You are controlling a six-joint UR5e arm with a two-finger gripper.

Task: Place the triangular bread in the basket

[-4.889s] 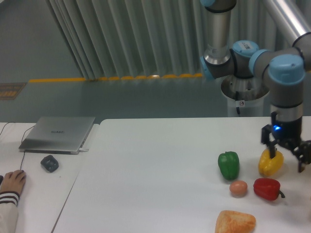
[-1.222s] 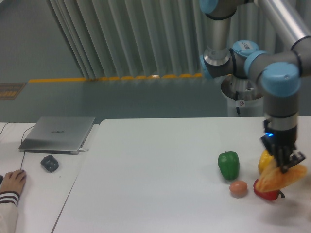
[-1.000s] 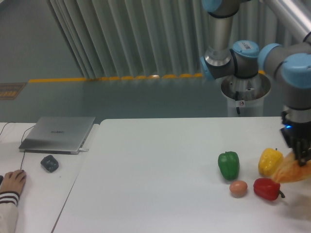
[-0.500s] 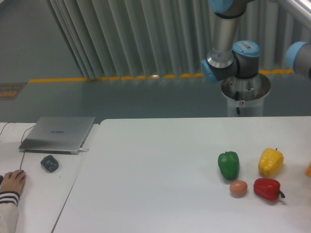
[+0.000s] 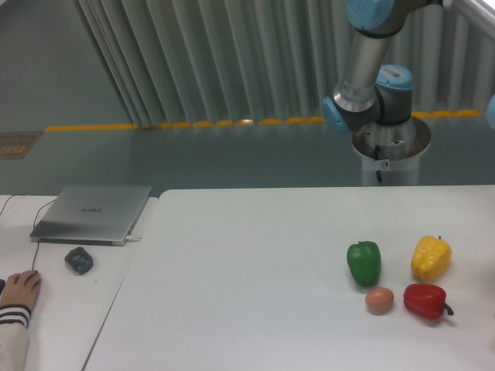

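The triangular bread is out of view. The basket is out of view too. My gripper is past the right edge of the picture and does not show. Only the arm's upper links (image 5: 370, 69) and base (image 5: 390, 147) show at the back right, behind the white table (image 5: 255, 263).
A green pepper (image 5: 363, 263), a yellow pepper (image 5: 431, 257), a red pepper (image 5: 425, 301) and a small tan egg (image 5: 379, 300) stand at the table's right. At the left, a laptop (image 5: 93, 212), a mouse (image 5: 79, 260) and a person's hand (image 5: 17, 292) lie on a second table.
The gripper carried the bread from in front of the red pepper off to the right. Half a second ago an orange tip still showed at the right edge; now bread and gripper are out of frame.
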